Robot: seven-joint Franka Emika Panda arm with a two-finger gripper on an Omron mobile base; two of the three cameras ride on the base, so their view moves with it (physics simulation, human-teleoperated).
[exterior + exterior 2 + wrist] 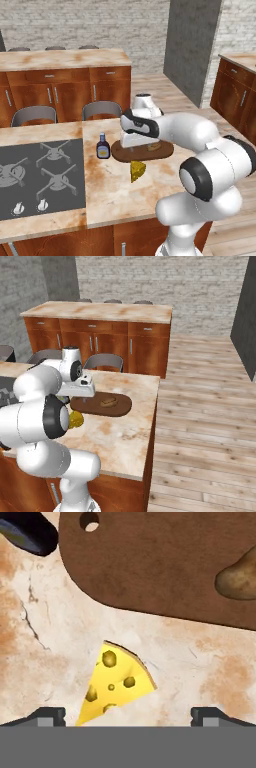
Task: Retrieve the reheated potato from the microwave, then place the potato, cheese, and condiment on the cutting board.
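Observation:
The potato [154, 147] [108, 402] [239, 579] lies on the dark brown cutting board [166, 150] [122, 407] [160, 567]. On the counter just in front of the board lies the yellow cheese [137, 171] [75, 418] [116, 687], off the board. The condiment [103, 148] stands upright on the counter left of the board; its dark bottom [27, 534] shows in a corner of the hand view. My gripper [133, 145] [85, 399] [128, 717] hangs open over the cheese, pointing down. The cheese sits between and below its fingertips [47, 716], and nothing is held.
A dark grey cooktop [40, 175] fills the counter's left part. Two grey chairs [101, 110] stand behind the island. The counter's edge [150, 426] drops to wooden floor on the right. Wooden cabinets [100, 338] line the far side.

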